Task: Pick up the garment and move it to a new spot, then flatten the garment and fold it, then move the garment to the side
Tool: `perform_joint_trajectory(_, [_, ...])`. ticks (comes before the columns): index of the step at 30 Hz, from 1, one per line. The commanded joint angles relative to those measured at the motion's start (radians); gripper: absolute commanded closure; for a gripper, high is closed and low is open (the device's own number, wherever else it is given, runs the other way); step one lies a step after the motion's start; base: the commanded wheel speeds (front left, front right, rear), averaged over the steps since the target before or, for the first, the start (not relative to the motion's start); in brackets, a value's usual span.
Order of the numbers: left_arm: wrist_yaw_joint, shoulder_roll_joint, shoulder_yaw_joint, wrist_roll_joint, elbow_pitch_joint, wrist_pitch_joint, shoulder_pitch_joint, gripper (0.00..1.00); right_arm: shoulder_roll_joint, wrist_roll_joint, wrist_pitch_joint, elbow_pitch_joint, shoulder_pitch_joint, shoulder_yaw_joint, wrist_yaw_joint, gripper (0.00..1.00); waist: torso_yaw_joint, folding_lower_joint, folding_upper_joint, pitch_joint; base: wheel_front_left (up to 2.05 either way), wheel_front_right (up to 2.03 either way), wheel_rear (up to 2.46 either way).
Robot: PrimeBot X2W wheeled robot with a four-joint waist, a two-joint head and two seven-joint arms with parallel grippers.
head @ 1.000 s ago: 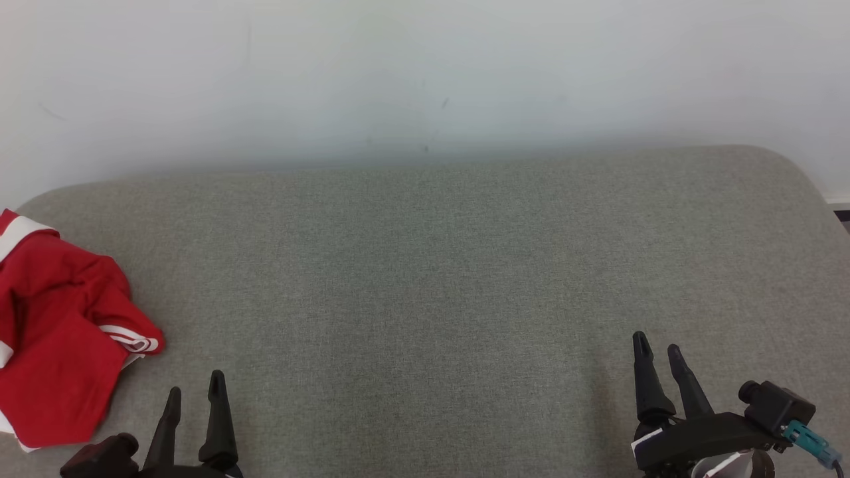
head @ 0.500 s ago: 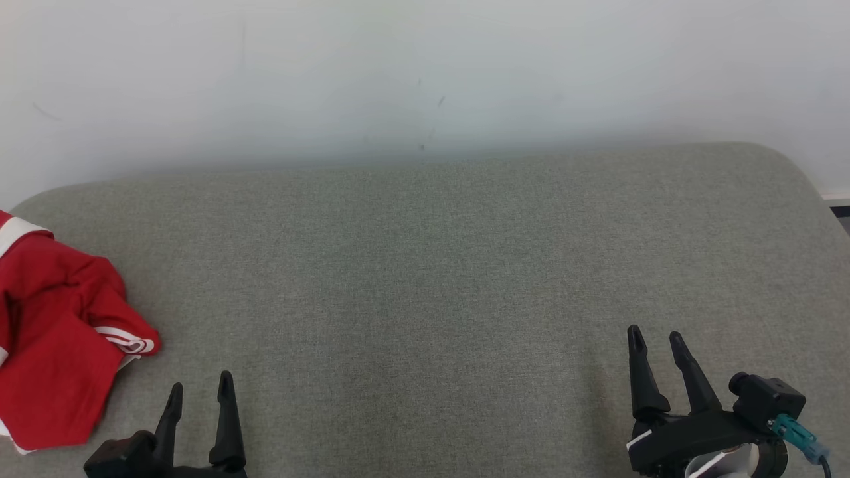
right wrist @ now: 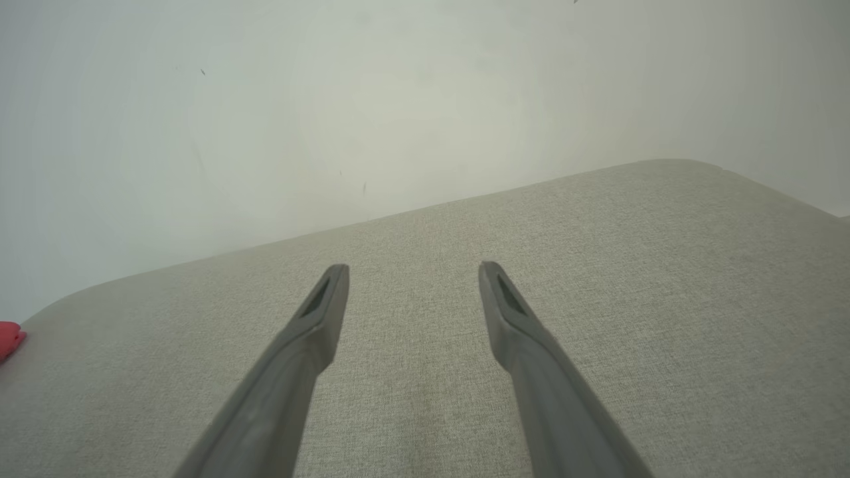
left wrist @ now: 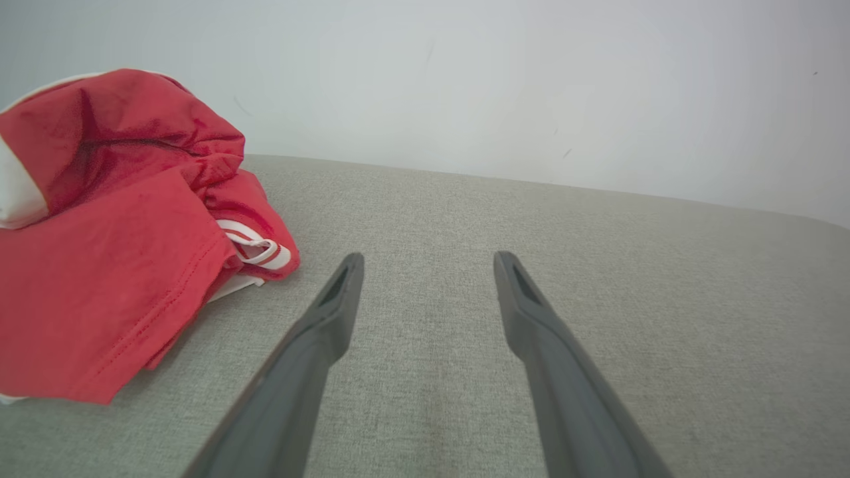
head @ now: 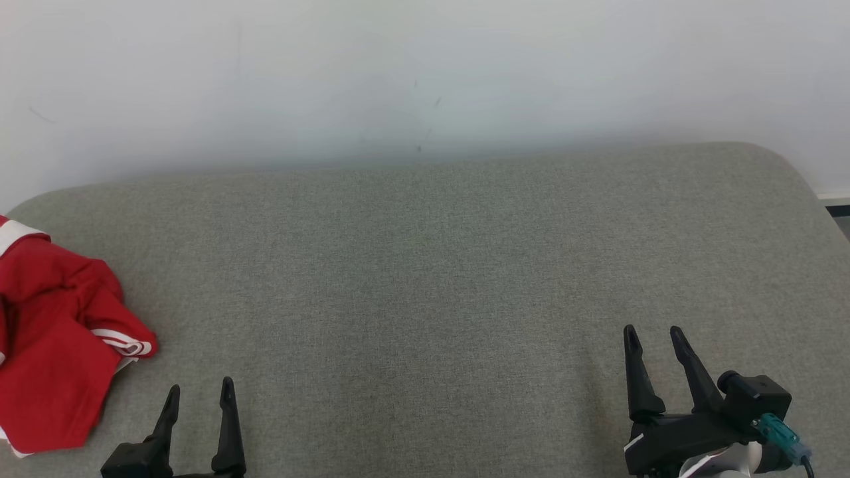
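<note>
Garment [head: 56,332]: red with white striped trim, lying crumpled in a heap at the far left of the grey upholstered surface [head: 425,265], partly cut off by the head view's border; neither held nor touched. Left gripper [head: 200,385]: low at the near edge, just to the right of the heap and apart from it, jaws spread wide with nothing between them, fingers pointing past the cloth toward the wall [head: 425,66]. Middle of the surface: a broad stretch that would serve as the new spot. Right gripper [head: 652,330]: at the near right, well apart from the garment, jaws likewise spread and holding nothing. Assessment: the first step, the pick-up, is in hand, with no grasp yet made. The next move, in my judgement, calls for the left arm to swing leftward over the heap, descend onto a raised fold and close on the cloth without snagging the upholstery.
</note>
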Motion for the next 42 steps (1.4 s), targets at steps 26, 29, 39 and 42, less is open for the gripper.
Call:
perform_joint_trajectory(26, [0.021,-0.013,0.050,0.184,-0.046,-0.056,0.019,0.00,0.024,-0.220,-0.053,-0.007,-0.008,-0.064,0.003,0.00,-0.006,-0.0001,0.0000,0.001,0.00,0.00,0.00])
perform_joint_trajectory(29, [0.020,-0.016,0.053,0.195,-0.053,-0.056,0.024,0.00,0.026,-0.229,-0.055,-0.021,-0.011,-0.068,0.003,0.00,-0.005,-0.0001,0.0000,0.002,0.00,0.00,0.00])
perform_joint_trajectory(39, [0.019,-0.019,0.062,0.199,-0.059,-0.056,0.027,0.00,0.032,-0.234,-0.055,-0.046,-0.008,-0.068,0.003,0.00,-0.004,-0.0001,0.0000,-0.002,0.00,0.00,0.00])
perform_joint_trajectory(42, [0.019,-0.020,0.065,0.198,-0.057,-0.056,0.025,0.00,0.034,-0.236,-0.055,-0.055,-0.004,-0.071,0.003,0.00,-0.004,-0.0001,0.0000,-0.004,0.00,0.00,0.00])
